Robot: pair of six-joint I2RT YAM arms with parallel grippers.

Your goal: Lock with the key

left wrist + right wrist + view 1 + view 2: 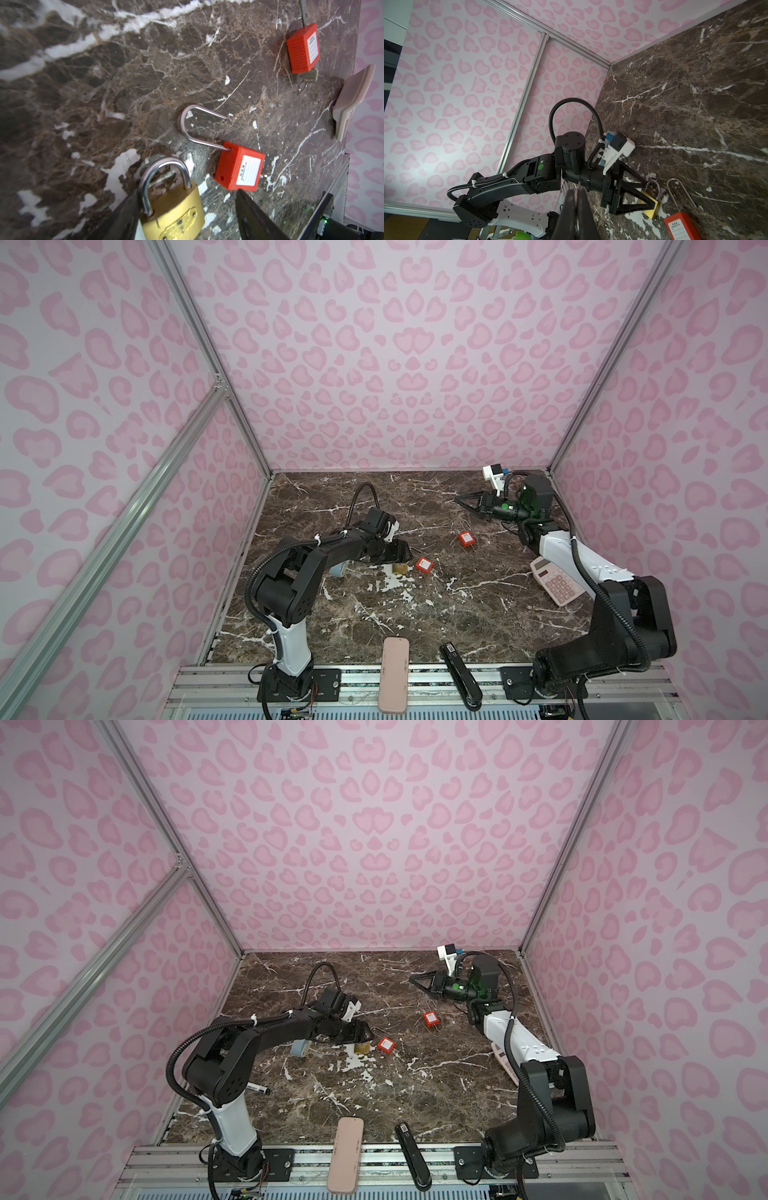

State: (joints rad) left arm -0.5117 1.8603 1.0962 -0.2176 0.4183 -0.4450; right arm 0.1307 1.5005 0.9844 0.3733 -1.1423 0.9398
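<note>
A brass padlock [174, 209] lies on the marble table [415, 614], its steel shackle seated in the body. My left gripper [187, 194] is open around it, one finger touching the shackle's side and the other well apart; in both top views this gripper [405, 558] hovers low over the brass padlock [400, 569]. My right gripper [457, 499] hangs in the air at the back right, shut on a thin key [579, 184] whose tip pokes out between the fingers. A red padlock [240, 166] with an open shackle lies beside the brass one.
A second red padlock [467, 539] with a key in its base [309, 75] lies further back. A pink calculator [557, 583] sits under the right arm. A pink case [394, 674] and a black stapler [459, 674] lie at the front edge. A tape roll [300, 1048] stands by the left arm.
</note>
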